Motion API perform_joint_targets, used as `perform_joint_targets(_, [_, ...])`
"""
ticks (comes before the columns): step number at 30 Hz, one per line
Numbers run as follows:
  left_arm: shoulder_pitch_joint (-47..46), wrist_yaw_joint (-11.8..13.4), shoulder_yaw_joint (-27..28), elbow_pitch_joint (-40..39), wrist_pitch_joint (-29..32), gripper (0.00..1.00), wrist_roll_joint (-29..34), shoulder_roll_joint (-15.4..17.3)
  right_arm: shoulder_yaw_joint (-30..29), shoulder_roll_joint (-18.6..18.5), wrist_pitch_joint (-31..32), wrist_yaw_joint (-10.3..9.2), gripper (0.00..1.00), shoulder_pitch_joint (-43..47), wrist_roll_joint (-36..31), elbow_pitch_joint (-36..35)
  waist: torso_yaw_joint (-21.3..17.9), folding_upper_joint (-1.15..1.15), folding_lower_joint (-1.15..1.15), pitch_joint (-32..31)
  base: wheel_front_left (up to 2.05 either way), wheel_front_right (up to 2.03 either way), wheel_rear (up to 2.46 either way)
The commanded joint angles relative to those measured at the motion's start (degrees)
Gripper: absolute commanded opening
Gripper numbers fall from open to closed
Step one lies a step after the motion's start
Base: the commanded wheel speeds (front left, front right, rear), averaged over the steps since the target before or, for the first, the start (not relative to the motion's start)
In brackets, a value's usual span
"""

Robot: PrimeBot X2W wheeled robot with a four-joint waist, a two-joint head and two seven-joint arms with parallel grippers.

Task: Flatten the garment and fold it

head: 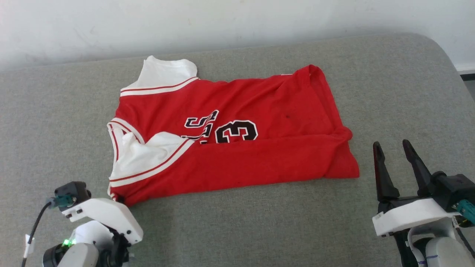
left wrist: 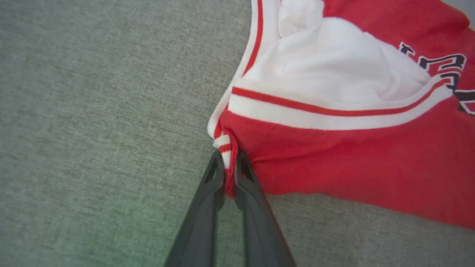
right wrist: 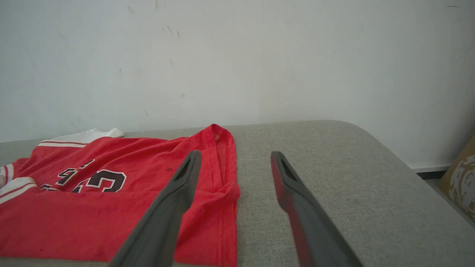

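Your head camera looks steeply down over the whole red jersey (head: 230, 148). Your left wrist camera sits close on its corner at the left gripper (left wrist: 230, 155) tips. Your right wrist camera looks low across its hem, beside the right gripper (right wrist: 235, 155), toward the wall (right wrist: 237, 55).

- The red jersey T-shirt (head: 267, 163) lay on the grey fabric-covered surface (head: 389, 92), folded lengthwise with its near half turned up over the chest, neck end to the left, hem to the right.
- Its white sleeves carried red-and-white striped trim; the near sleeve (head: 148, 155) was tucked in over the front.
- The white-outlined black lettering (head: 237, 131) was half hidden by the fold.
- Its near left corner sat pinched in the left gripper (left wrist: 230, 157).
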Motion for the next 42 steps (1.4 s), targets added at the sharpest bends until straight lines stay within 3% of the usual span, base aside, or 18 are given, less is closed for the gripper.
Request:
perform_joint_targets(1, [1.26, -0.51, -0.86, 0.35, 0.14, 0.00, -0.25, -0.76, 0.20, 0.20, 0.27, -0.05, 1.00, -0.57, -0.39, 0.36, 0.25, 0.00, 0.00, 0.04, 0.00, 0.00, 0.00])
perform_joint_targets(5, [0.78, -1.31, -1.01, 0.02, -1.56, 0.00, 0.25, -0.70, -0.04, 0.20, 7.03, -0.05, 1.00, -2.44, -0.25, 3.15, 1.00, 0.00, 0.00, 0.31, 0.00, 0.00, 0.00])
perform_joint_targets(13, [-1.06, -2.77, -2.23, 0.21, -3.56, 0.00, 1.31, -0.92, -0.82, 0.20, 33.99, -0.05, 1.00, -8.80, 1.10, 10.61, 2.83, 0.00, 0.00, 1.81, 0.00, 0.00, 0.00])
perform_joint_targets(20, [-2.49, -4.08, -2.83, 0.96, -5.15, 0.00, 1.57, -1.26, -1.85, 0.20, 50.69, -0.05, 1.00, -12.41, -1.61, 11.33, 4.11, 0.00, 0.00, 3.36, 0.00, 0.00, 0.00])
perform_joint_targets(21, [-2.65, -4.23, -2.90, 1.13, -5.37, 0.00, 1.61, -1.32, -1.87, 0.20, 52.48, -0.05, 0.49, -12.63, -1.52, 11.20, 4.25, 0.00, 0.00, 3.46, 0.00, 0.00, 0.00])
perform_joint_targets(23, [-2.94, -4.48, -3.04, 1.36, -6.17, 0.00, 1.92, -1.35, -1.66, 0.20, 55.06, -0.05, 0.22, -12.93, -1.62, 10.47, 4.49, 0.00, 0.00, 3.63, 0.00, 0.00, 0.00])
perform_joint_targets(24, [-3.05, -4.59, -3.11, 1.49, -6.59, 0.00, 2.08, -1.35, -1.70, 0.20, 55.21, -0.05, 0.05, -13.14, -2.04, 9.75, 4.61, 0.00, 0.00, 3.68, 0.00, 0.00, 0.00])
perform_joint_targets(25, [-3.17, -4.77, -3.15, 1.60, -7.13, 0.00, 2.26, -1.34, -1.90, 0.20, 54.85, -0.05, 0.00, -13.28, -2.28, 9.12, 4.72, 0.00, 0.00, 3.67, 0.00, 0.00, 0.00])
perform_joint_targets(32, [-2.63, -5.52, -3.12, 2.35, -12.85, 0.00, 4.43, -0.71, -2.68, 0.20, 45.64, -0.05, 0.00, -11.17, -0.20, 5.40, 5.10, 0.00, 0.00, 0.68, 0.00, 0.00, 0.00])
perform_joint_targets(37, [2.64, -3.13, -2.72, -1.89, -13.08, 0.00, 5.67, 1.30, -3.95, 0.20, 41.02, -0.05, 0.00, -5.03, 2.92, 0.40, 4.78, 0.00, 0.00, -2.84, 0.00, 0.00, 0.00])
perform_joint_targets(42, [10.22, 0.91, -2.32, -9.93, -9.41, 0.00, 6.55, 4.36, -5.66, 0.20, 42.94, -0.05, 0.00, 3.16, 4.59, -6.31, 4.20, 0.00, 0.00, -4.54, 0.00, 0.00, 0.00])
